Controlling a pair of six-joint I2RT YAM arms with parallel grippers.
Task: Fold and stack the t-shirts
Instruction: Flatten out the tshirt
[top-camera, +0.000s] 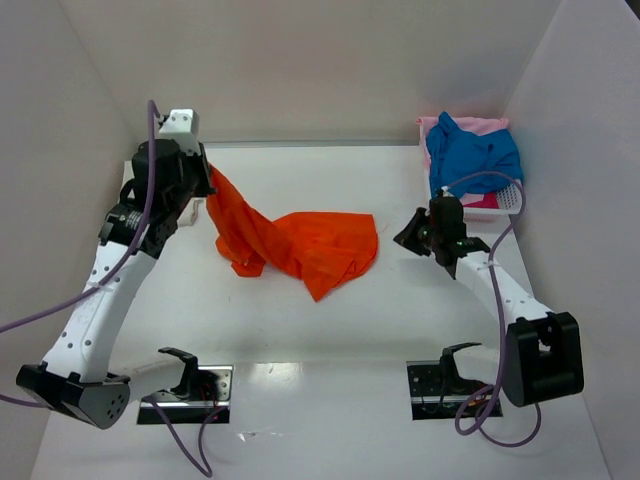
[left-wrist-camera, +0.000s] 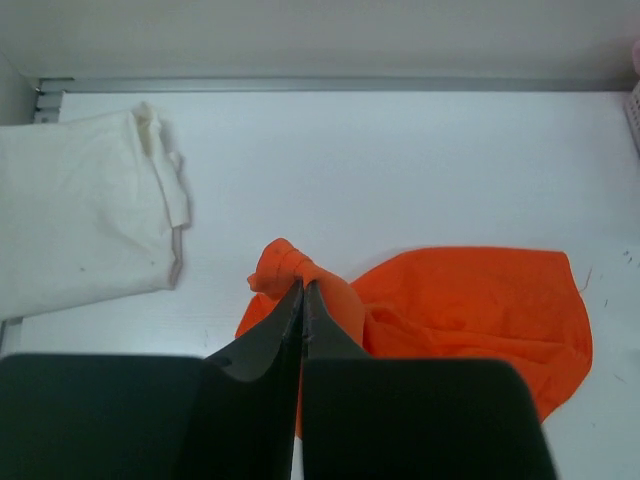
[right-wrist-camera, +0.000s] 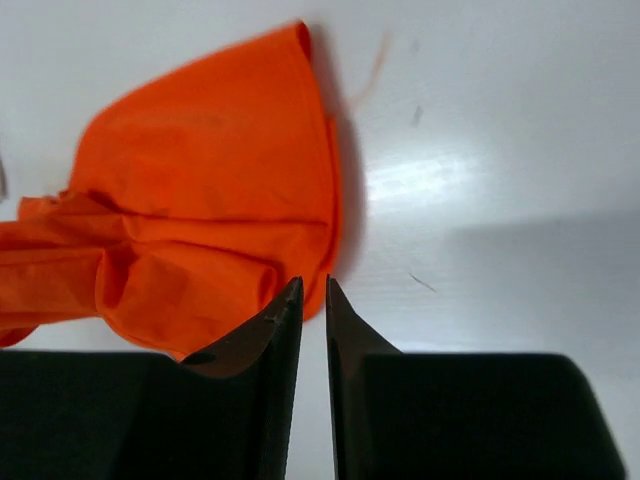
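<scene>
The orange t-shirt (top-camera: 310, 245) lies crumpled mid-table, with one corner pulled up to the left. My left gripper (top-camera: 207, 182) is shut on that corner; in the left wrist view (left-wrist-camera: 303, 287) a bunch of orange cloth (left-wrist-camera: 285, 265) sticks out past the tips. My right gripper (top-camera: 412, 236) hovers just right of the shirt's right edge (right-wrist-camera: 320, 150), its jaws almost together with nothing between them. A folded cream-white t-shirt (left-wrist-camera: 85, 225) lies at the far left, hidden under the left arm in the top view. The blue t-shirt (top-camera: 470, 155) and pink t-shirt (top-camera: 488, 125) sit in the basket.
The white plastic basket (top-camera: 507, 198) stands at the back right corner, close behind the right arm. White walls close in the table at the left, back and right. The two arm bases sit at the near edge.
</scene>
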